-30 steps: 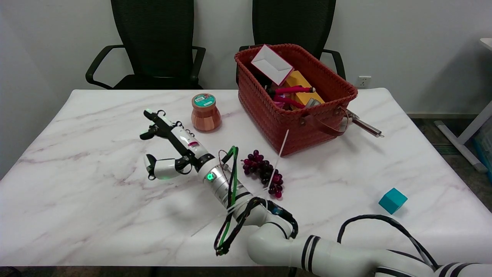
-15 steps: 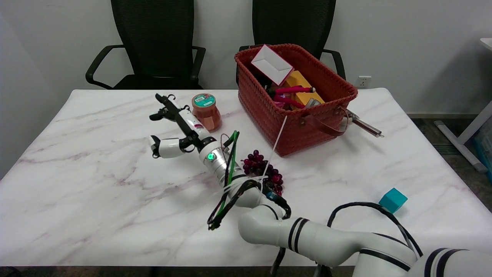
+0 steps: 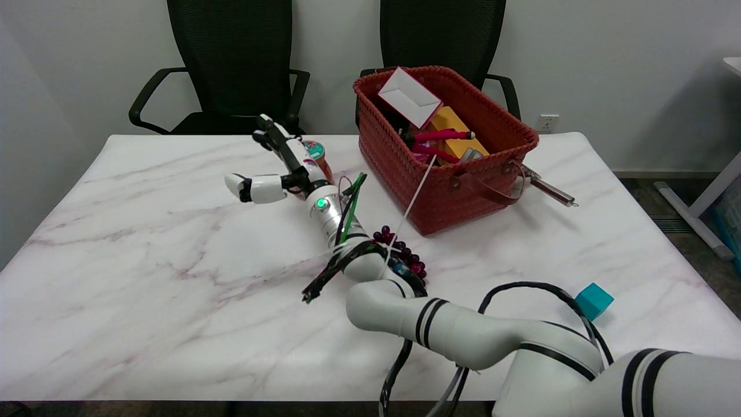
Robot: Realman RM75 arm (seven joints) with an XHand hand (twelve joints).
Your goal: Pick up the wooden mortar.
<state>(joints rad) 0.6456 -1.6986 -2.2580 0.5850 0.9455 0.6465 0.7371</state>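
- Wooden mortar stands upright on the table, far side, left of the red basket; mostly hidden behind the right hand.
- Hand spread wide, gripping nothing: thumb out to the left, fingers reaching up past the mortar's left flank.
- Advice: centre the palm on the mortar's belly, wrap below the rim, close evenly.
- Grapes sit under the forearm; keep the wrist raised.

marble table | wooden mortar | basket | grapes | teal cube
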